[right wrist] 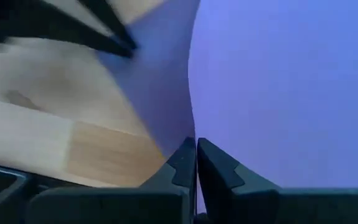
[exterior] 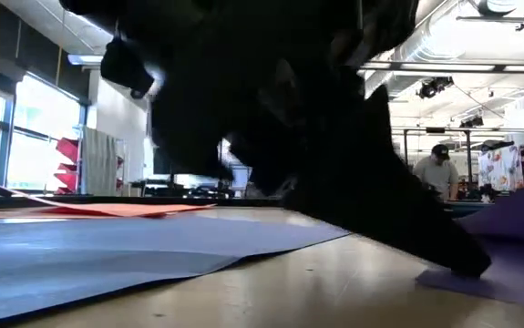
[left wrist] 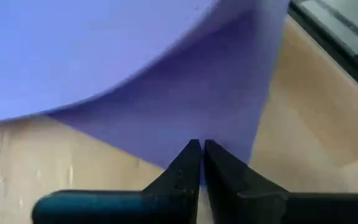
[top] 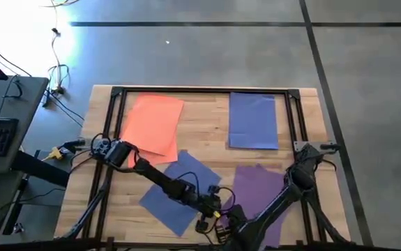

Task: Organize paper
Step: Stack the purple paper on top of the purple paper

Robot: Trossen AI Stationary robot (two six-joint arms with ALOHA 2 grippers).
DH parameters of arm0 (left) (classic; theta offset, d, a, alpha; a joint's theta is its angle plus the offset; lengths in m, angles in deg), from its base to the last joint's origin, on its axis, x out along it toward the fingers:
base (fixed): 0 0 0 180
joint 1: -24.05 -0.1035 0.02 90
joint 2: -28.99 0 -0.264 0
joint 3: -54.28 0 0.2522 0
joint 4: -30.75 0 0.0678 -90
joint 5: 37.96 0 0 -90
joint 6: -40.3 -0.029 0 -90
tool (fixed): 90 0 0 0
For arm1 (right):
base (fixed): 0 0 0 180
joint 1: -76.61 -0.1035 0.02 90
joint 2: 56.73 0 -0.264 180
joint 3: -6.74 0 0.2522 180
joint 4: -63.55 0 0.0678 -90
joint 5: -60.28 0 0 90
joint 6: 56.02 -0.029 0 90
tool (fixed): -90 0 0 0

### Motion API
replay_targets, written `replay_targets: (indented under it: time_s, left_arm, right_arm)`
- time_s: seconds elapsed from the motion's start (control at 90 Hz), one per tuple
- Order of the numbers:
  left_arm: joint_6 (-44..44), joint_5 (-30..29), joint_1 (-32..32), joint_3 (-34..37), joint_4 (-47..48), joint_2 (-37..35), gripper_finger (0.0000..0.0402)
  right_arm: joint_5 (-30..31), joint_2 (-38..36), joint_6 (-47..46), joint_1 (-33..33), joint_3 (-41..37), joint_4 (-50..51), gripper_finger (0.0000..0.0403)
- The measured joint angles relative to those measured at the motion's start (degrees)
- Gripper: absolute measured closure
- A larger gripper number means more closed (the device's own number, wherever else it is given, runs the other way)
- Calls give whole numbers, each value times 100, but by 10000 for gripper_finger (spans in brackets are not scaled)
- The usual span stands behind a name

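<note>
- Both arms work the near edge of the light wooden table [top: 207, 129]. I have the right pinching the upper of two overlapping thin purple letter-size sheets, the left's fingertips at the flat lower one.
- Left gripper [left wrist: 200, 152]: fingers pressed together on the lower purple sheet's edge, the upper one curling up over the wrist camera.
- Right gripper [right wrist: 195, 149]: also clamped tight on the upper purple sheet, near its edge, the other arm's dark fingers [right wrist: 113, 37] just beyond.
- Other paper: orange stack of flat sheets [top: 153, 123] at far left, tidy blue rectangular sheet [top: 253, 120] at far right, skewed blue sheet [top: 179, 188] at near centre under the left arm.
- Step in hand, as I judge it: lift and square the purple sheets. Doing it well means moving both grippers together at the same height; any pull apart risks sliding the sheets out of line.
- Keep the lift low, enough to clear the wood, so the free part doesn't fold under.
- Edges: the purple corner sits close to the table's near edge and the black metal frame rail [top: 301, 125] runs along the right side. I'd steer inward, away from both.
- Open room: bare wood between the orange stack and far blue sheet, and between purple and far blue.
- The skewed blue sheet lies just beside the purple ones; dragging could shift it.
</note>
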Motion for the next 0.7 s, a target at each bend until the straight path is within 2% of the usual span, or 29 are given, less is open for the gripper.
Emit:
replay_targets:
  time_s: [0.233, 0.4, 0.522, 0.7]
  left_arm:
    - [28, -60, -2, -1, 77, -6, 402]
    - [33, -61, 0, -11, 173, -10, 402]
    - [36, -76, 2, -13, 262, -21, 402]
    - [42, -79, 7, -15, 335, -23, 402]
  right_arm:
    - [80, 181, 577, 125, -4, -506, 403]
    - [847, 190, 754, 74, -7, -595, 391]
    - [1326, 190, 1186, 3, -7, -754, 354]
    - [1340, 185, 1440, -169, -4, -651, 268]
